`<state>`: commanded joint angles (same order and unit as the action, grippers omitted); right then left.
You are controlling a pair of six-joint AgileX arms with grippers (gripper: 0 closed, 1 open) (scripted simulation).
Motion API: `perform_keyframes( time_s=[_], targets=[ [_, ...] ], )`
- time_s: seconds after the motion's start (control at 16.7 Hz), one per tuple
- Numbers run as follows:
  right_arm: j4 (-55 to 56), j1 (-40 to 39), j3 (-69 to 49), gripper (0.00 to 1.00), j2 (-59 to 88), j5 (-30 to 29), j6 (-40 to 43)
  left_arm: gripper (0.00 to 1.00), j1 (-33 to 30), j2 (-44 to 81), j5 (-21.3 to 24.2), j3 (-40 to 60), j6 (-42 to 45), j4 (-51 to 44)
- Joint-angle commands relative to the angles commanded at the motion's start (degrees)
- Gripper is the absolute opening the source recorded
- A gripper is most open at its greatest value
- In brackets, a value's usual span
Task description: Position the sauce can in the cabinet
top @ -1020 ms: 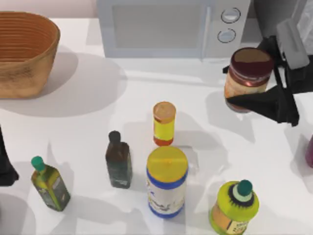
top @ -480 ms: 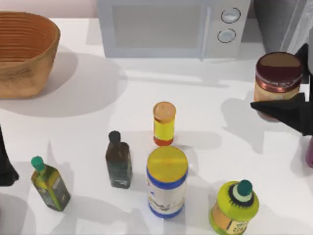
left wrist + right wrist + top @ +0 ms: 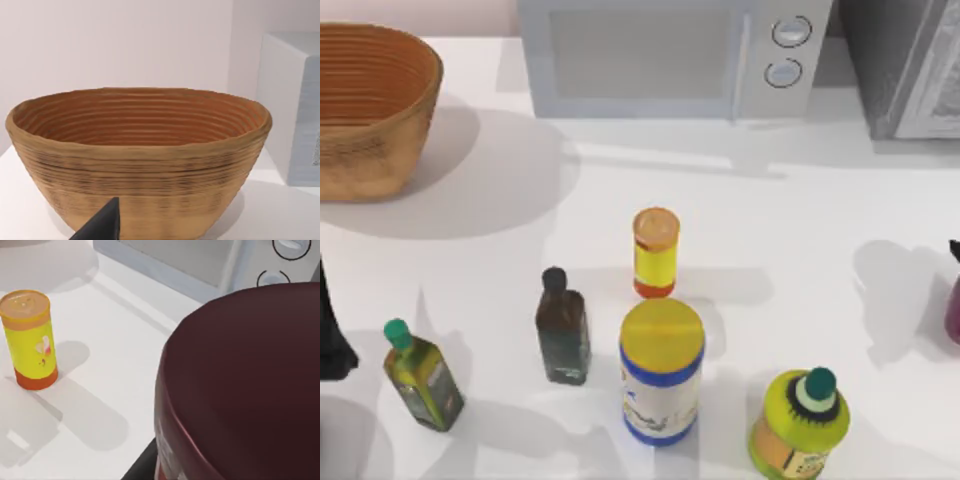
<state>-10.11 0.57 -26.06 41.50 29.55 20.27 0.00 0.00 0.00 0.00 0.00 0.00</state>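
The sauce can [image 3: 240,385] sits right in front of the right wrist camera, its dark maroon top turned toward the lens. My right gripper is shut on it, and one dark finger [image 3: 142,465] shows beside the can's wall. In the top view, a black tip of that gripper [image 3: 955,248] pokes in at the right edge, above the table. The cabinet [image 3: 890,60], grey and speckled with a light grey door [image 3: 935,85], stands at the back right corner. My left arm [image 3: 330,335] is parked at the left edge.
A white microwave [image 3: 670,55] stands at the back beside the cabinet, and a wicker basket [image 3: 370,105] at the back left. Mid-table stand a slim yellow bottle [image 3: 655,252], a blue-banded canister [image 3: 661,372], a dark bottle [image 3: 562,328], a green oil bottle [image 3: 420,377] and a yellow-green jar [image 3: 800,425]. A purple object [image 3: 953,310] sits at the right edge.
My right gripper carried the sauce can to the right, from in front of the microwave's knobs to past the top view's right edge. The left arm has not moved.
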Motion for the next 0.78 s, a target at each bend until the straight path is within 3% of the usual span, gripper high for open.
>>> perform_keyframes(
  time_s=[0.42, 0.6, 0.78],
  targets=[
    [7.1, 0.3, 20.0, 0.0, -32.6, -23.2, -15.7, 1.0, 0.0, 0.0, 0.0, 0.0, 0.0, 0.0],
    [9.4, -0.3, 24.8, 0.0, -39.7, -28.3, -19.3, 1.0, 0.0, 0.0, 0.0, 0.0, 0.0, 0.0],
    [10.1, -0.6, 26.1, 0.0, -41.5, -29.6, -20.3, 1.0, 0.0, 0.0, 0.0, 0.0, 0.0, 0.0]
  ],
)
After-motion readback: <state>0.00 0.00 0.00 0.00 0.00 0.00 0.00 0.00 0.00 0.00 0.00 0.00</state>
